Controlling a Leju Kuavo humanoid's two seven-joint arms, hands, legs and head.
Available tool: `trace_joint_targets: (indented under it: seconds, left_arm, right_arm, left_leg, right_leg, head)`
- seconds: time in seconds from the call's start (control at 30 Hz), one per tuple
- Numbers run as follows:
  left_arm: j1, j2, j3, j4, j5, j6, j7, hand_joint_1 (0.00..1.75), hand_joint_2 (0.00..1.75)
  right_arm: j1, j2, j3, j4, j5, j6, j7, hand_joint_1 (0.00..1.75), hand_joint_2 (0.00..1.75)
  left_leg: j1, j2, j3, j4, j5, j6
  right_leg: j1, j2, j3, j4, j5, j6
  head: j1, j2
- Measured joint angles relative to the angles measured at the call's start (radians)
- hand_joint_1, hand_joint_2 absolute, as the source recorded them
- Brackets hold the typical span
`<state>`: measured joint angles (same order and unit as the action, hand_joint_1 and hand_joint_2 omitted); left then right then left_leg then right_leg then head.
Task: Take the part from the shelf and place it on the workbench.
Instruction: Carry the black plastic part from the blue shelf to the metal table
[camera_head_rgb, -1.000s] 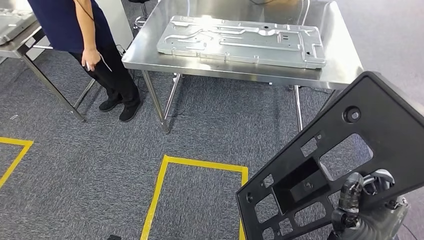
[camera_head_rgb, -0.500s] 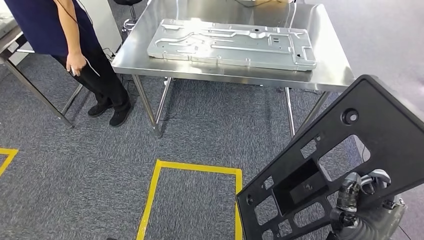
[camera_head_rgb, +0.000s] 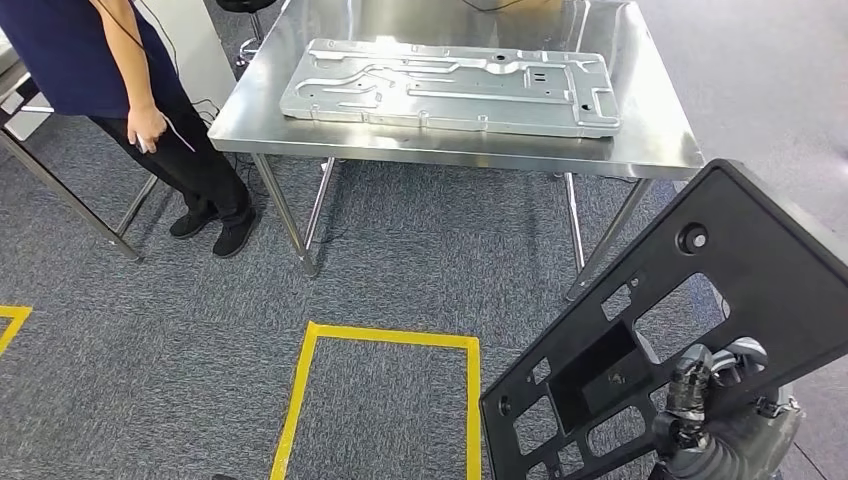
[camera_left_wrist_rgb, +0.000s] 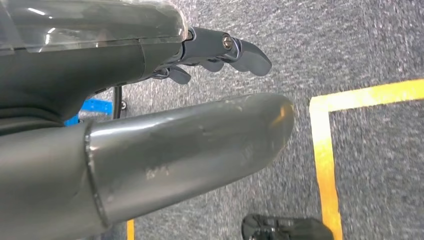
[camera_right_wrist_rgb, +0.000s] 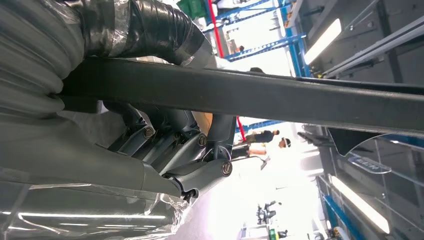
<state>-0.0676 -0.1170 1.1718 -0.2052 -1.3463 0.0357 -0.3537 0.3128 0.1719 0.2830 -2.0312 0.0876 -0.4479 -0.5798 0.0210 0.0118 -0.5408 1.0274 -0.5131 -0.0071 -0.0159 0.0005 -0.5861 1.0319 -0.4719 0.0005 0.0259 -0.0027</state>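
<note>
Low at right of head view: right hand (camera_head_rgb: 715, 405) grips black part (camera_head_rgb: 700, 330), held tilted above carpet, short of steel tabletop (camera_head_rgb: 640, 150) carrying metal panel (camera_head_rgb: 450, 87); person (camera_head_rgb: 120, 90) beside it. Left wrist view: left hand (camera_left_wrist_rgb: 150, 115), fingers (camera_left_wrist_rgb: 245, 52) apart, empty, over yellow floor tape (camera_left_wrist_rgb: 325, 150). Right wrist view: fingers (camera_right_wrist_rgb: 200, 175) clamp part edge.

The table (camera_head_rgb: 640, 150) is shiny bare steel; on it lies a duller pressed metal plate (camera_head_rgb: 450, 88). Nearer than the table, the panel (camera_head_rgb: 760, 270) is matt black plastic, above rough grey carpet (camera_head_rgb: 400, 260).
</note>
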Motion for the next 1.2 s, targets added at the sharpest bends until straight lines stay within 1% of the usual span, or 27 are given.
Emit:
trace_joint_targets:
  seconds: [0.03, 0.07, 0.13, 0.17, 0.2, 0.23, 0.3, 0.33, 0.37, 0.4, 0.5, 0.57, 0.63, 0.67, 0.7, 0.73, 0.77, 0.8, 0.83, 0.87, 0.93, 1.0, 1.03, 1.07, 1.1, 1.17, 1.2]
  left_arm:
    - [0.000, 0.000, 0.000, 0.000, 0.000, 0.000, 0.001, 0.00, 0.00]
    - [0.000, 0.000, 0.001, 0.000, 0.000, 0.000, 0.002, 0.00, 0.00]
    - [0.002, 0.002, 0.001, 0.000, 0.000, 0.001, 0.004, 0.00, 0.00]
    - [0.004, 0.003, 0.002, 0.000, 0.000, 0.001, 0.004, 0.00, 0.00]
    - [0.005, 0.004, 0.002, 0.000, 0.000, 0.001, 0.005, 0.00, 0.00]
    - [0.006, 0.004, 0.002, 0.000, 0.000, 0.001, 0.005, 0.00, 0.00]
    - [0.007, 0.006, 0.002, 0.000, 0.002, 0.001, 0.005, 0.00, 0.00]
    - [0.006, 0.007, 0.003, 0.000, 0.003, 0.001, 0.005, 0.00, 0.00]
    - [0.006, 0.008, 0.003, 0.000, 0.004, 0.001, 0.005, 0.00, 0.00]
    - [0.005, 0.009, 0.004, 0.000, 0.006, 0.001, 0.005, 0.00, 0.00]
    - [0.006, 0.009, 0.008, 0.000, 0.011, 0.001, 0.005, 0.00, 0.00]
    - [0.005, 0.009, 0.009, 0.000, 0.012, 0.001, 0.005, 0.00, 0.00]
    - [0.005, 0.009, 0.009, 0.000, 0.012, 0.001, 0.005, 0.00, 0.00]
    - [0.005, 0.009, 0.010, 0.000, 0.012, 0.001, 0.005, 0.00, 0.00]
    - [0.006, 0.009, 0.010, 0.000, 0.012, 0.001, 0.005, 0.00, 0.00]
    - [0.006, 0.009, 0.011, 0.000, 0.012, 0.001, 0.005, 0.00, 0.00]
    - [0.006, 0.009, 0.011, 0.000, 0.012, 0.001, 0.005, 0.00, 0.00]
    - [0.006, 0.009, 0.012, 0.000, 0.011, 0.001, 0.005, 0.00, 0.00]
    - [0.006, 0.009, 0.013, 0.000, 0.010, 0.001, 0.005, 0.00, 0.00]
    - [0.005, 0.009, 0.015, 0.000, 0.009, 0.001, 0.005, 0.00, 0.00]
    - [0.004, 0.009, 0.018, 0.000, 0.009, 0.001, 0.005, 0.00, 0.00]
    - [0.003, 0.008, 0.021, 0.000, 0.009, 0.001, 0.005, 0.00, 0.00]
    - [0.003, 0.008, 0.022, 0.000, 0.009, 0.001, 0.005, 0.00, 0.00]
    - [0.002, 0.008, 0.023, 0.000, 0.009, 0.001, 0.005, 0.00, 0.00]
    - [0.003, 0.008, 0.024, 0.000, 0.009, 0.001, 0.005, 0.00, 0.00]
    - [0.004, 0.009, 0.026, 0.000, 0.008, 0.001, 0.006, 0.00, 0.00]
    - [0.006, 0.010, 0.026, 0.000, 0.007, 0.001, 0.006, 0.00, 0.00]
  right_arm:
    - [0.001, 0.000, 0.002, 0.003, 0.003, -0.005, 0.000, 1.75, 1.75]
    - [0.002, 0.000, 0.004, 0.007, 0.005, -0.011, 0.000, 1.75, 1.75]
    - [0.007, 0.000, 0.006, 0.018, 0.007, -0.025, 0.004, 1.75, 1.75]
    - [0.012, 0.000, 0.006, 0.025, 0.010, -0.033, 0.007, 1.75, 1.75]
    - [0.016, -0.001, 0.007, 0.033, 0.013, -0.040, 0.011, 1.75, 1.75]
    - [0.021, -0.001, 0.007, 0.041, 0.019, -0.047, 0.014, 1.75, 1.75]
    - [0.029, -0.001, 0.007, 0.055, 0.033, -0.061, 0.020, 1.75, 1.75]
    - [0.033, -0.001, 0.007, 0.062, 0.040, -0.067, 0.023, 1.75, 1.75]
    - [0.037, -0.001, 0.007, 0.069, 0.046, -0.071, 0.025, 1.75, 1.75]
    - [0.042, -0.001, 0.007, 0.077, 0.051, -0.073, 0.028, 1.75, 1.75]
    - [0.059, -0.001, 0.007, 0.099, 0.061, -0.074, 0.031, 1.75, 1.75]
    - [0.068, 0.000, 0.006, 0.111, 0.062, -0.074, 0.031, 1.75, 1.75]
    - [0.076, 0.000, 0.004, 0.121, 0.060, -0.074, 0.031, 1.75, 1.75]
    - [0.080, 0.000, 0.002, 0.125, 0.059, -0.074, 0.031, 1.75, 1.75]
    - [0.085, 0.000, -0.001, 0.130, 0.057, -0.073, 0.031, 1.75, 1.75]
    - [0.088, 0.000, -0.003, 0.135, 0.056, -0.073, 0.031, 1.75, 1.75]
    - [0.091, 0.000, -0.006, 0.138, 0.056, -0.072, 0.031, 1.75, 1.75]
    - [0.092, 0.000, -0.009, 0.140, 0.057, -0.072, 0.031, 1.75, 1.75]
    - [0.092, 0.000, -0.011, 0.141, 0.058, -0.071, 0.031, 1.75, 1.75]
    - [0.092, 0.001, -0.013, 0.141, 0.059, -0.069, 0.031, 1.75, 1.75]
    - [0.096, 0.002, -0.018, 0.141, 0.063, -0.064, 0.032, 1.75, 1.75]
    - [0.100, 0.005, -0.023, 0.141, 0.068, -0.058, 0.033, 1.75, 1.75]
    - [0.101, 0.007, -0.025, 0.141, 0.070, -0.056, 0.034, 1.75, 1.75]
    - [0.101, 0.011, -0.027, 0.141, 0.072, -0.055, 0.034, 1.75, 1.75]
    - [0.101, 0.014, -0.028, 0.141, 0.073, -0.054, 0.035, 1.75, 1.75]
    - [0.102, 0.017, -0.030, 0.141, 0.074, -0.053, 0.036, 1.75, 1.75]
    - [0.103, 0.018, -0.031, 0.141, 0.074, -0.052, 0.037, 1.75, 1.75]
  left_leg:
    - [0.001, -0.001, -0.010, 0.026, -0.018, -0.004]
    - [0.002, -0.002, -0.032, 0.073, -0.045, -0.006]
    - [0.002, -0.003, -0.095, 0.201, -0.103, -0.009]
    - [0.002, -0.004, -0.120, 0.249, -0.115, -0.009]
    - [0.001, -0.004, -0.130, 0.263, -0.107, -0.009]
    - [0.001, -0.004, -0.121, 0.238, -0.081, -0.007]
    - [0.000, -0.006, -0.064, 0.110, -0.013, 0.002]
    - [-0.002, -0.007, -0.039, 0.052, 0.009, 0.007]
    - [-0.005, -0.008, -0.022, 0.013, 0.019, 0.012]
    - [-0.008, -0.008, -0.017, -0.001, 0.017, 0.016]
    - [-0.007, -0.007, -0.012, -0.012, 0.023, 0.030]
    - [-0.001, -0.005, -0.005, -0.022, 0.029, 0.041]
    - [-0.002, -0.003, -0.004, -0.022, 0.028, 0.046]
    - [-0.002, -0.002, -0.004, -0.022, 0.027, 0.046]
    - [-0.002, -0.002, -0.003, -0.022, 0.025, 0.046]
    - [-0.002, -0.002, 0.000, -0.021, 0.023, 0.045]
    - [-0.002, -0.002, 0.004, -0.021, 0.020, 0.042]
    - [-0.002, -0.003, 0.009, -0.020, 0.016, 0.038]
    - [-0.003, -0.003, 0.011, -0.017, 0.011, 0.033]
    - [-0.005, -0.003, 0.013, -0.016, 0.006, 0.028]
    - [-0.008, -0.002, 0.014, -0.016, 0.000, 0.017]
    - [-0.006, -0.001, 0.020, -0.018, -0.004, 0.007]
    - [-0.005, -0.002, 0.017, -0.004, -0.015, 0.002]
    - [-0.004, -0.002, 0.004, 0.029, -0.035, -0.002]
    - [-0.003, -0.004, -0.021, 0.082, -0.063, -0.004]
    - [-0.003, -0.004, -0.093, 0.215, -0.117, -0.008]
    - [-0.003, -0.004, -0.120, 0.258, -0.123, -0.008]
  right_leg:
    - [-0.002, -0.001, 0.003, -0.005, 0.001, -0.008]
    - [-0.003, -0.001, 0.006, -0.008, 0.002, -0.014]
    - [0.001, -0.002, 0.007, -0.009, 0.000, -0.021]
    - [0.003, -0.001, 0.008, -0.008, -0.001, -0.022]
    - [0.005, 0.000, 0.009, -0.007, -0.002, -0.023]
    - [0.007, 0.002, 0.010, -0.006, -0.003, -0.023]
    - [0.009, 0.004, 0.014, -0.004, -0.007, -0.021]
    - [0.011, 0.005, 0.015, -0.002, -0.009, -0.017]
    - [0.013, 0.006, 0.015, 0.000, -0.011, -0.013]
    - [0.013, 0.006, 0.014, 0.000, -0.011, -0.008]
    - [0.010, 0.006, 0.013, 0.006, -0.017, 0.009]
    - [0.009, 0.005, -0.013, 0.066, -0.056, 0.018]
    - [0.005, 0.004, -0.076, 0.191, -0.118, 0.025]
    - [0.003, 0.004, -0.107, 0.248, -0.137, 0.028]
    - [0.001, 0.003, -0.125, 0.276, -0.137, 0.030]
    - [0.000, 0.003, -0.124, 0.267, -0.117, 0.031]
    - [-0.002, 0.002, -0.103, 0.220, -0.081, 0.030]
    - [-0.004, 0.000, -0.070, 0.149, -0.041, 0.029]
    - [-0.002, -0.001, -0.038, 0.083, -0.015, 0.026]
    - [-0.001, -0.002, -0.015, 0.035, -0.001, 0.022]
    - [0.005, 0.000, -0.002, 0.007, -0.004, 0.013]
    - [0.003, 0.003, 0.002, 0.001, -0.004, 0.002]
    - [0.002, 0.003, 0.007, -0.005, -0.004, -0.005]
    - [0.000, 0.003, 0.013, -0.010, -0.004, -0.012]
    - [0.000, 0.002, 0.018, -0.014, -0.005, -0.017]
    - [0.004, 0.001, 0.022, -0.014, -0.011, -0.025]
    - [0.005, 0.002, 0.025, -0.013, -0.014, -0.027]
  head:
    - [0.000, 0.000]
    - [-0.001, 0.000]
    - [-0.001, 0.000]
    - [-0.001, 0.000]
    - [-0.001, 0.000]
    - [-0.001, 0.000]
    - [-0.001, 0.000]
    - [-0.001, 0.000]
    - [-0.001, 0.000]
    - [-0.001, 0.000]
    - [0.000, 0.000]
    - [0.000, 0.000]
    - [0.000, 0.000]
    - [0.000, 0.000]
    - [0.000, 0.000]
    - [0.000, 0.000]
    - [0.000, 0.000]
    - [0.000, 0.000]
    - [0.000, 0.000]
    - [0.000, 0.000]
    - [0.000, 0.000]
    - [0.000, 0.000]
    - [-0.001, 0.000]
    - [-0.001, 0.000]
    - [-0.001, 0.000]
    - [-0.002, 0.000]
    - [-0.002, 0.000]
